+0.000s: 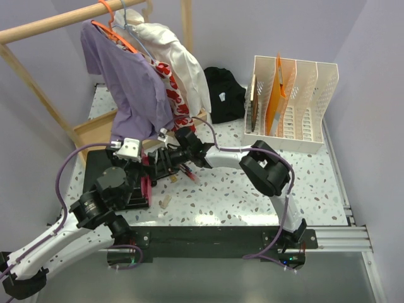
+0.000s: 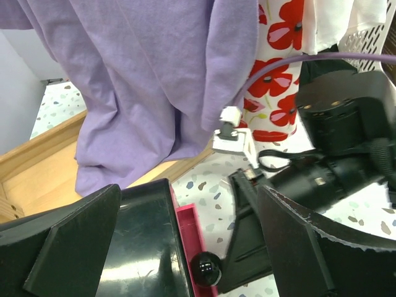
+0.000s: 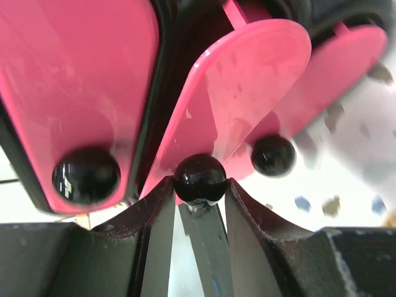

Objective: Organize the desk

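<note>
A black drawer box (image 1: 101, 165) with pink drawers (image 1: 147, 188) stands at the left of the speckled white desk (image 1: 252, 196). My right gripper (image 3: 199, 185) reaches left to it and is shut on the middle drawer's black knob (image 3: 199, 179), a pad touching each side. That pink drawer front (image 3: 247, 80) is tilted outward, and two more knobs (image 3: 86, 174) flank it. My left gripper (image 2: 192, 247) hangs open over the box (image 2: 139, 241), its fingers (image 2: 68, 247) wide apart. A pink drawer (image 2: 192, 232) and its knob (image 2: 206, 268) lie between them, untouched.
A wooden tray (image 1: 95, 129) lies behind the box, under a purple shirt (image 1: 132, 82) and a white garment on a wooden rack. A black cloth (image 1: 224, 91) and a white file organizer (image 1: 290, 101) with orange folders stand at the back. A small pale object (image 1: 165, 203) lies near the front rail.
</note>
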`<state>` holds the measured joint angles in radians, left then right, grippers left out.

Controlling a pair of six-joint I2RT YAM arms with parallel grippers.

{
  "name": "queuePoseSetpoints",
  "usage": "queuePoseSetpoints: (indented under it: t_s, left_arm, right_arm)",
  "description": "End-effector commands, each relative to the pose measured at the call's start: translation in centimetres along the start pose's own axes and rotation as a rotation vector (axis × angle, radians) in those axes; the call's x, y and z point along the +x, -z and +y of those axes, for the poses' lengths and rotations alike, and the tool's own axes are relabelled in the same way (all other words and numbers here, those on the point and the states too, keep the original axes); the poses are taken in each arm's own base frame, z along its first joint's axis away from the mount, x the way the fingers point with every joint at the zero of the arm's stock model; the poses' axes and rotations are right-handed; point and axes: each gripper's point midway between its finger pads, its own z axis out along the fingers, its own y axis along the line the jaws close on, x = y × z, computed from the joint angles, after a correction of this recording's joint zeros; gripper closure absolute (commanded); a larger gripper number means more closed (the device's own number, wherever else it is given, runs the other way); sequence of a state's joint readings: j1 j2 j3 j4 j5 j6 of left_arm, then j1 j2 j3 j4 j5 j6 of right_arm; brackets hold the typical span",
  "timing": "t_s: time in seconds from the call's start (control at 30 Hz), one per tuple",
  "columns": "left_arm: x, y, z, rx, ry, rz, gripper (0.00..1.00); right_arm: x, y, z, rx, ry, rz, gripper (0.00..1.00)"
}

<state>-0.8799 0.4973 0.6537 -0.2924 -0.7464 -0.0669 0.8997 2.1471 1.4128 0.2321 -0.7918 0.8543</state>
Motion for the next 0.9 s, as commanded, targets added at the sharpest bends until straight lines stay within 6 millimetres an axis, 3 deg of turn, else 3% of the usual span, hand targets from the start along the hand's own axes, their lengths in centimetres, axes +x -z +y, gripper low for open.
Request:
queuePoseSetpoints:
  t_s: [0.0,0.13,0.43,0.47,0.6,0.87]
  left_arm:
    - [-0.7,-0.3,0.0,-0.006,0.019,-0.031,0.04]
    - [-0.6,-0.3,-0.1,-0.001,0.014,-0.026,0.04]
    - [-0.6,-0.3,0.0,-0.006,0.017,-0.025,0.04]
    - [-0.6,-0.3,0.0,-0.006,0.018,-0.026,0.04]
    - [-0.4,-0.4,-0.2,-0.001,0.014,-0.021,0.04]
    - [-0.5,-0.4,-0.2,0.005,0.015,-0.022,0.04]
  right_arm:
    - [-0.5,3.2,1.8,0.014,0.126,-0.032,0.82]
    - [0.2,5.0,1.2,0.066,0.210,-0.010,0.81]
    - [0.5,6.2,0.1,0.133,0.283,-0.004,0.76]
    - [0.3,6.5,0.2,0.135,0.292,-0.007,0.73]
    - [0.1,7.3,0.3,0.158,0.346,-0.008,0.35]
    - [-0.3,9.6,-0.3,0.239,0.564,0.017,0.17]
